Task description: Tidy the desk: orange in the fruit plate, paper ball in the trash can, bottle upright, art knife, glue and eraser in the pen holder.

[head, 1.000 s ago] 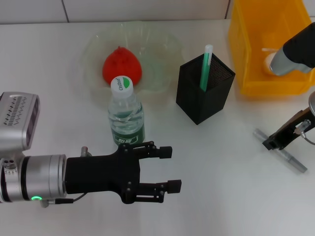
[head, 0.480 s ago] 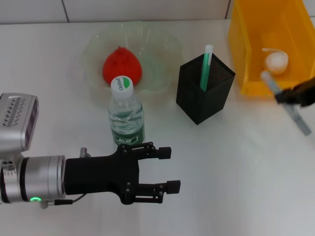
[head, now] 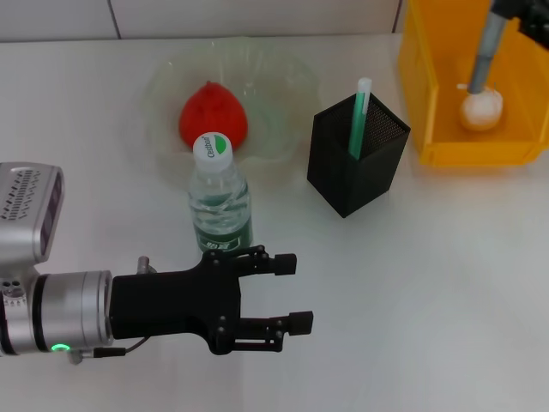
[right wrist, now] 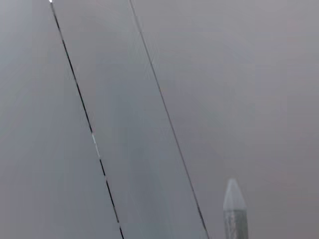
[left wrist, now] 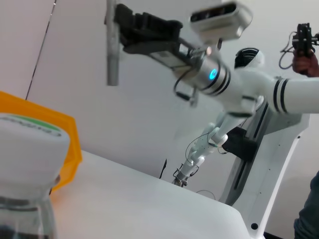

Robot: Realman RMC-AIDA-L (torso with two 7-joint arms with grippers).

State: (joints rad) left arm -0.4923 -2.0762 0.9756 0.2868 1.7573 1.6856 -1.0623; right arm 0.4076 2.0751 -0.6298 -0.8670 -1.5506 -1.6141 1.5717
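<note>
The right gripper, jaws clamping the grey art knife, is hanging over the trash can at the counter's far right corner, risking a drop beside the paper ball instead of the pen holder, while the left gripper is waiting open-jawed near the bottle.

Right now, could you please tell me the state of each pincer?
Left pincer: open, holding nothing, just in front of the bottle.
Right pincer: shut on the art knife, raised high.
</note>
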